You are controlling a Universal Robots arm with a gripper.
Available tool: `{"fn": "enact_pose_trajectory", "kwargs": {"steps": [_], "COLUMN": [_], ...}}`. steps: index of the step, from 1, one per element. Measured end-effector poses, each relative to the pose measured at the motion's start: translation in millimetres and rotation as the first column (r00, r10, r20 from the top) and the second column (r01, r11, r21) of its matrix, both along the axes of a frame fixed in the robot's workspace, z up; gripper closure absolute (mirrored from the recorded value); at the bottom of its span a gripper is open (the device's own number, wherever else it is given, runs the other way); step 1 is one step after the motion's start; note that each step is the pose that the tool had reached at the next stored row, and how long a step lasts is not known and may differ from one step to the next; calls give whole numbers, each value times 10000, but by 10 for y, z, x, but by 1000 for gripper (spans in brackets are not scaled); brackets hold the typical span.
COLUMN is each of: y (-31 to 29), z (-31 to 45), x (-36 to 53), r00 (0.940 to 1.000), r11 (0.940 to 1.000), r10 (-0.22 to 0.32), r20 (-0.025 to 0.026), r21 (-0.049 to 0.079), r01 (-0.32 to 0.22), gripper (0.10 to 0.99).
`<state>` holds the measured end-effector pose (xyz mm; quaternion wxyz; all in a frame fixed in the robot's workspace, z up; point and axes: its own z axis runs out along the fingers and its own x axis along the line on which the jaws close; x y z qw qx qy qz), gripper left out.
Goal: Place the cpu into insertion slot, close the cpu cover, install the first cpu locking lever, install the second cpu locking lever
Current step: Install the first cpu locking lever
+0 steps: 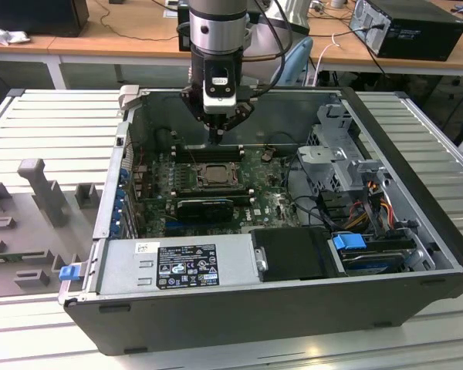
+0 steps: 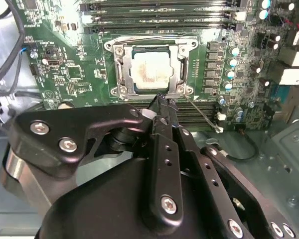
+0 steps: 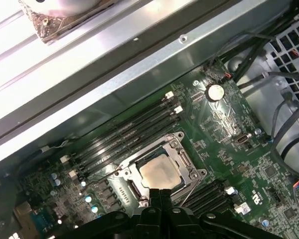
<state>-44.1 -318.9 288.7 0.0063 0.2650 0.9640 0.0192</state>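
- Ribbed grey metal tabletop point(image 1: 54, 116) spans the foreground, its slats running side to side across the exterior view.
- Grey moulded fixture blocks point(image 1: 38, 185) sit on it at the exterior view's left.
- Behind it stands a long wooden desk point(image 1: 116, 42) on white legs point(image 1: 55, 73).
- On the desk: a black box point(image 1: 35, 15) and crumpled white paper point(image 1: 4, 33) at the left, a black computer tower point(image 1: 417, 27) at the right, and loose cables point(image 1: 131, 15) between.
- A pale blue joint cover on the robot's arm shows by the desk.
- Light is even, with soft glare on the slats.
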Motion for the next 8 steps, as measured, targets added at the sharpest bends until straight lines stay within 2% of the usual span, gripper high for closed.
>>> {"fn": "enact_pose_trajectory", "kwargs": {"steps": [4,8], "y": [0,0], "z": [0,0], "x": [0,0], "r00": [9988,9937], "r11": [9988,9937], "r10": [487,1124], "r20": [0,0], "r21": [0,0], "r01": [-487,-1124], "gripper": [980,980]}}
